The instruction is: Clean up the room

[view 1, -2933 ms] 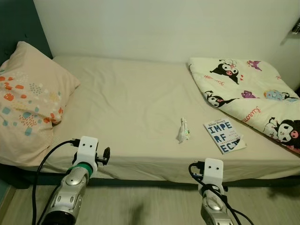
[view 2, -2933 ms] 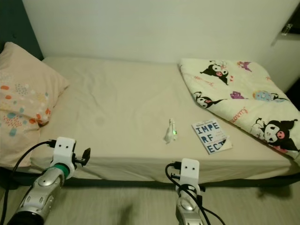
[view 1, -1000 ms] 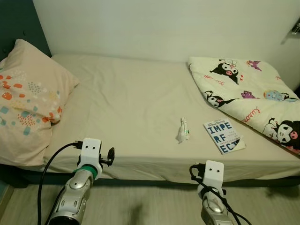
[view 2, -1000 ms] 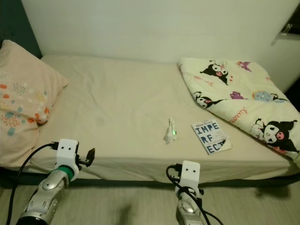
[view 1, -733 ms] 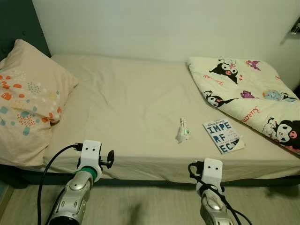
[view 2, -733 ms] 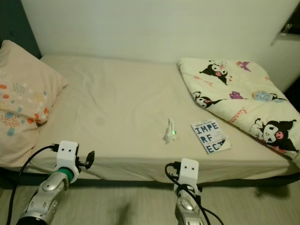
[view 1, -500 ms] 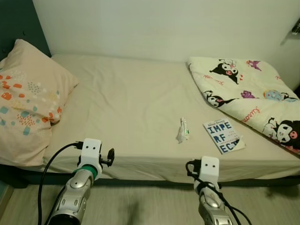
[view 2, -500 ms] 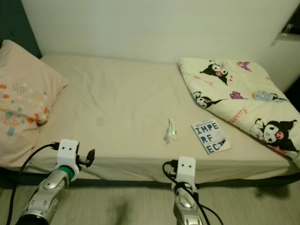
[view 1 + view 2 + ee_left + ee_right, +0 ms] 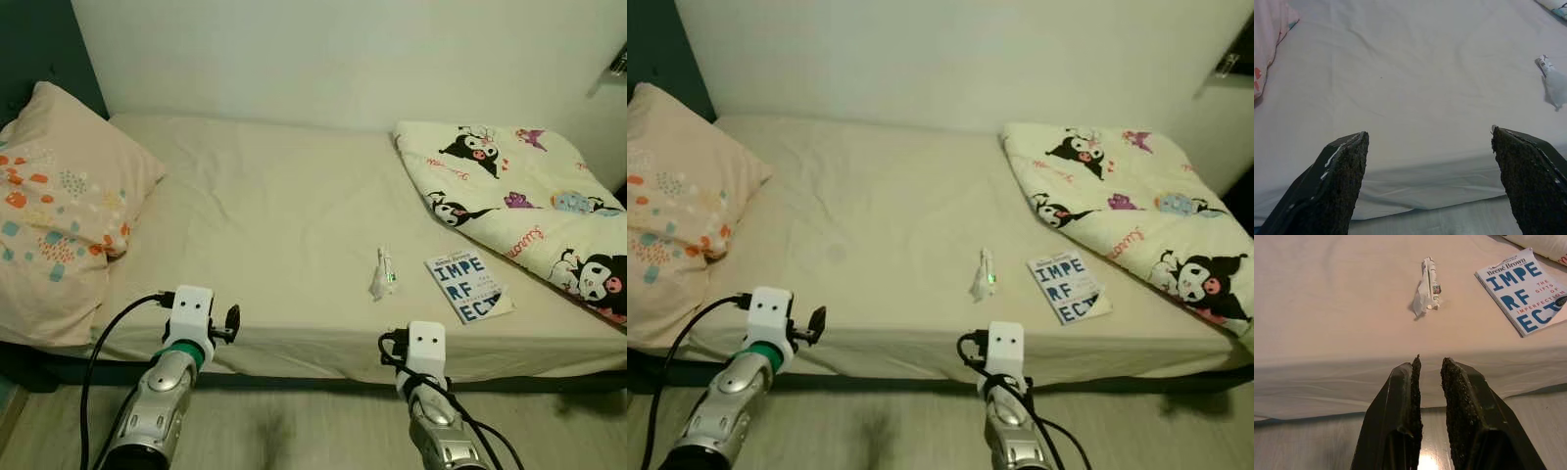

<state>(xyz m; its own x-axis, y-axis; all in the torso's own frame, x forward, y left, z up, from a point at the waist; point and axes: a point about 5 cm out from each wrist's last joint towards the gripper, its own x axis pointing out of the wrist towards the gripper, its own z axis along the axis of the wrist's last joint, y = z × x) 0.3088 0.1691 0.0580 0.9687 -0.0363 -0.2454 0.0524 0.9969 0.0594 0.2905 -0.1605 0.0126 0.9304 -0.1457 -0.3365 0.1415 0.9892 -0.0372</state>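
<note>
Plain white wall backs a single bed (image 9: pixel 274 225) dressed in a smooth cream sheet, and the clutter to clear lies on its near half. A small crumpled wrapper (image 9: pixel 1426 286), white and papery with a rolled, printed end and a spot of green, rests on the sheet a little in from the near edge. Just beside it toward the robot's right lies a thin paperback (image 9: pixel 1520 289), flat, cover up, with big blue letters on white; one corner sits close to the mattress edge.

The right gripper (image 9: pixel 1428 377) hangs above the mattress's height, just short of its near edge, in front of the wrapper, its two rough black fingers nearly pressed together with only a narrow slit between them. The left gripper (image 9: pixel 1432 161) waits well off to the left, fingers spread wide and holding nothing, pointed at bare sheet.

As it stands, the right fingers would have to part before they could take anything. The wrapper looks light and limp, so a push rather than a pinch could slide it away or bunch the sheet into the grasp. The paperback lies flush on soft bedding, leaving little for a fingertip to get under, and a nudge might tip it off the edge.

Farther out, a folded quilt (image 9: pixel 519 196) printed with black-and-white cartoon characters covers the right end, and a peach pillow (image 9: pixel 59 206) with orange and teal dabs props up the left end.
</note>
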